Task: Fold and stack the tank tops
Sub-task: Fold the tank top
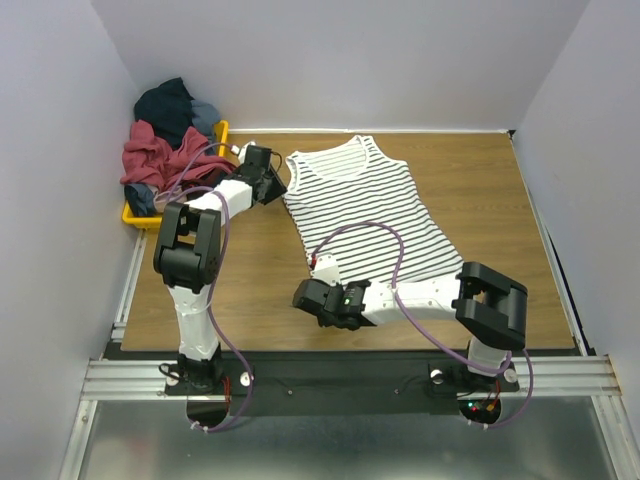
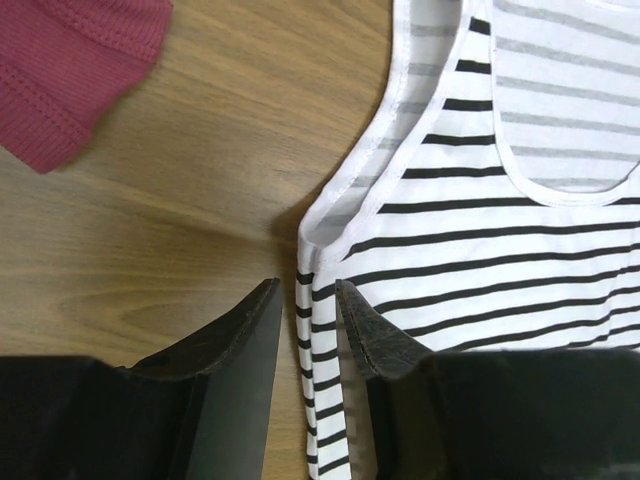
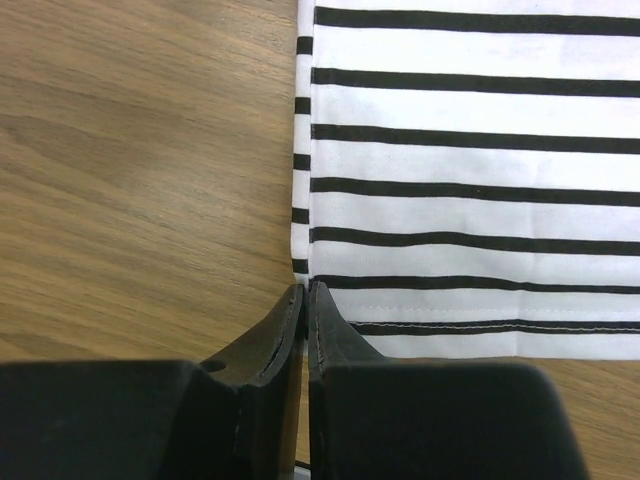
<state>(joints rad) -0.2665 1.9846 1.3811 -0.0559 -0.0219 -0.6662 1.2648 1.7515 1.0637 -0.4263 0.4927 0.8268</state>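
A white tank top with thin dark stripes lies flat on the wooden table, neck toward the back. My left gripper sits at its left side just below the armhole. In the left wrist view that gripper is open, and the striped side edge of the tank top runs between the jaws. My right gripper is at the bottom-left hem corner. In the right wrist view it is shut, its tips pinched on the corner edge of the tank top.
A yellow tray stands at the back left, heaped with clothes in red, navy and grey-blue. A fold of red cloth lies just left of my left gripper. Grey walls close in the table on three sides.
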